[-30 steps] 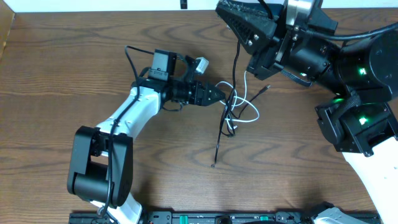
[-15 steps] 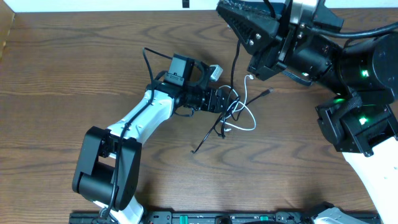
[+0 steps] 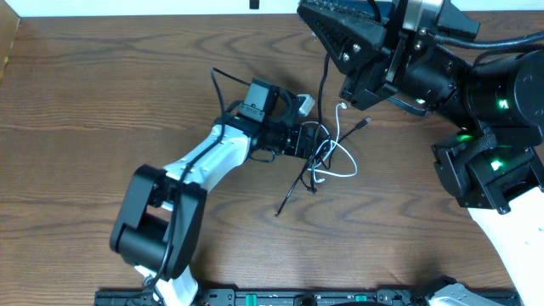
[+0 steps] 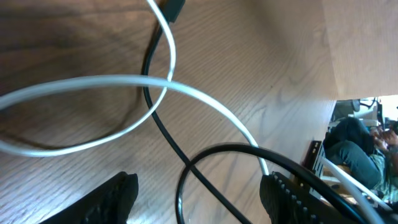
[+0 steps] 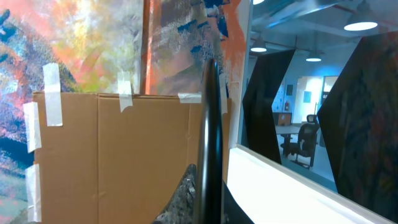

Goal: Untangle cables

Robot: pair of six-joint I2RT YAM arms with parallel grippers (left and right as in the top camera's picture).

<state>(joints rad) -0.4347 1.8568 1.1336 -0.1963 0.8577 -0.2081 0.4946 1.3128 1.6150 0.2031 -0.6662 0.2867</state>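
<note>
left gripper (image 4: 199, 199) — jaws wide, fingers (image 4: 115, 196) either side of a black cable (image 4: 165, 130) loop | white cable (image 4: 205, 96) crosses it, both tangled in the air at gripper tip | right gripper (image 5: 208, 137) raised, jaws pressed together on black cable — grip point hidden overhead

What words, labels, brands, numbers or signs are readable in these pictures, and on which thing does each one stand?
No text can be read in any view.
The brown cardboard sheet with its pale tape strips: blank.
The thin black cable and thin white cable: no print.
The black rail at the table's near edge: any marks are too small to read.
</note>
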